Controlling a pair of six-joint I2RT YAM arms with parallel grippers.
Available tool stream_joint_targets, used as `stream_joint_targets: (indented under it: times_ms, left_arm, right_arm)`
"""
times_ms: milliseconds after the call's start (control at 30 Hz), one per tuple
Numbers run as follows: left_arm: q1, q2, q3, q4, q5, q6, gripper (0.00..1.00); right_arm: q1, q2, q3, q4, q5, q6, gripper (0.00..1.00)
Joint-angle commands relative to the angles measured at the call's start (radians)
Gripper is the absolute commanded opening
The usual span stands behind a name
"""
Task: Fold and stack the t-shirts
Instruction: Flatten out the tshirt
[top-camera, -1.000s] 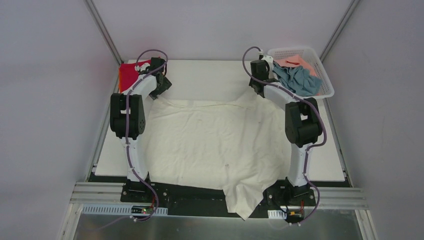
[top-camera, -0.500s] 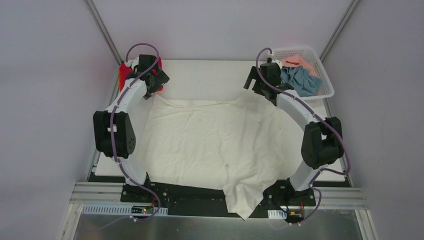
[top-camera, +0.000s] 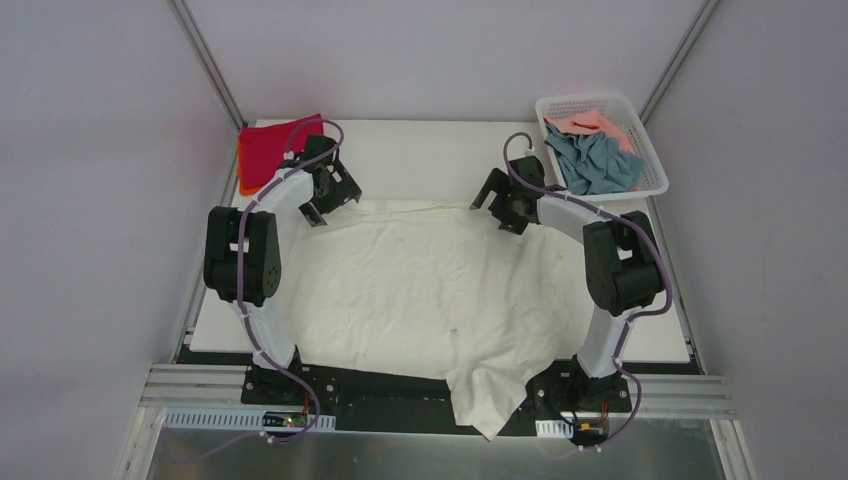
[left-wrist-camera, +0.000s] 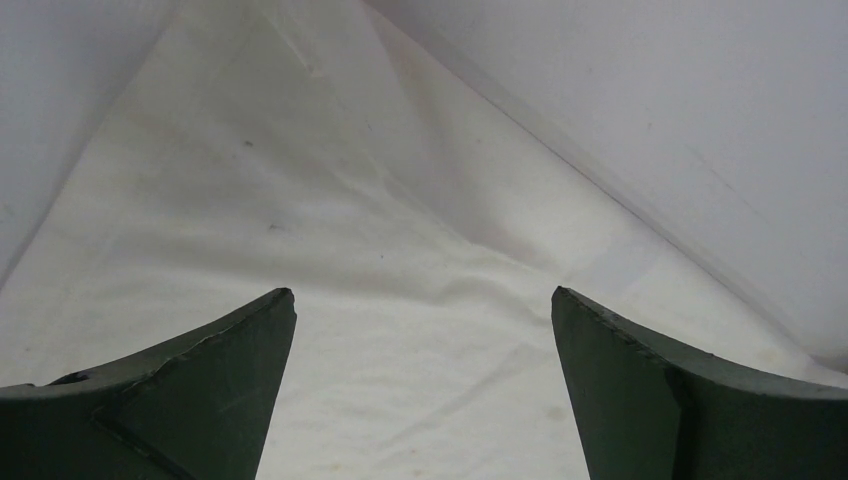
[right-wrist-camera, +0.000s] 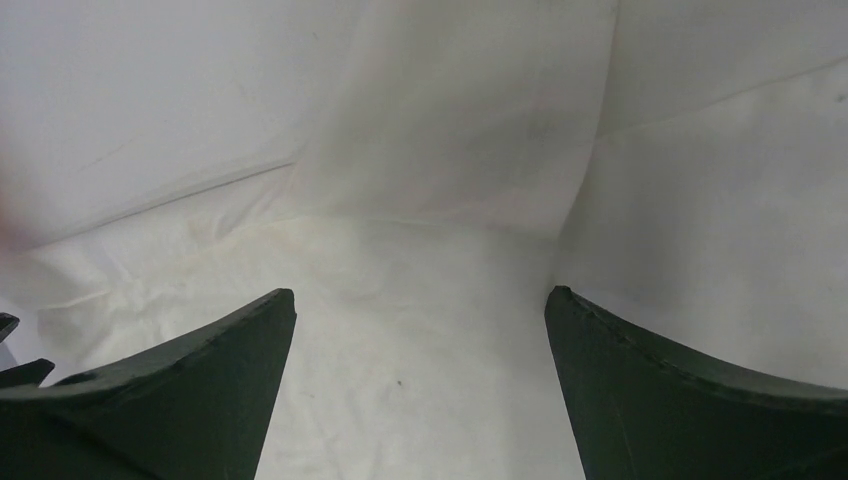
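Covering the bench: the cream-white t-shirt (top-camera: 430, 290) lies spread flat over most of the bench (top-camera: 420, 160), between the two arms.
Shirt's axis: from above it looks about as wide as it is deep. Its far edge runs left to right. One tongue of cloth points toward the near edge and hangs over it beside the foot of the right arm (top-camera: 600, 340).
Hard to make out: which end is collar, hem or sleeve. The creases are faint and the cloth blends with the pale bench.
Left pincer (top-camera: 330, 205): jaws spread wide with nothing between them, over the shirt's far left corner. In the wrist view (left-wrist-camera: 423, 292) cream cloth and pale bare bench show beyond the fingers (left-wrist-camera: 200, 400). Whether the tips touch it cannot be told.
Right pincer (top-camera: 497, 205): also gaping and empty, over the far right corner (right-wrist-camera: 420, 292).
Cut off: the lower frame edge crops both pairs of fingers.
Far left corner: the red t-shirt (top-camera: 270, 150) lies folded. Only a strip of the orange t-shirt (top-camera: 243, 185) shows under its left edge.
Far right corner: the white mesh basket (top-camera: 655, 185) holds the crumpled grey-blue t-shirt (top-camera: 595, 160), which hides most of the salmon pink t-shirt (top-camera: 585, 122).
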Motion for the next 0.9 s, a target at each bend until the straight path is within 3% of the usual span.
stream_joint_targets:
  times_ms: [0,400,667,867]
  left_arm:
    - [0.006,0.076,0.082,0.01,0.012,0.021,0.99]
    - [0.008,0.239,0.252,0.015,-0.074,0.042,0.99]
    - [0.024,0.314,0.375,0.018,-0.114,0.06,0.99]
    - [0.04,0.392,0.516,0.019,-0.135,0.066,0.99]
  right_arm:
    - [0.001,0.071,0.067,0.046,-0.015,0.05,0.99]
    - [0.001,0.172,0.2,0.063,0.101,0.0,0.99]
    - [-0.009,0.252,0.273,0.25,0.118,0.01,0.99]
    - [-0.024,0.391,0.486,0.386,0.165,0.04,0.99]
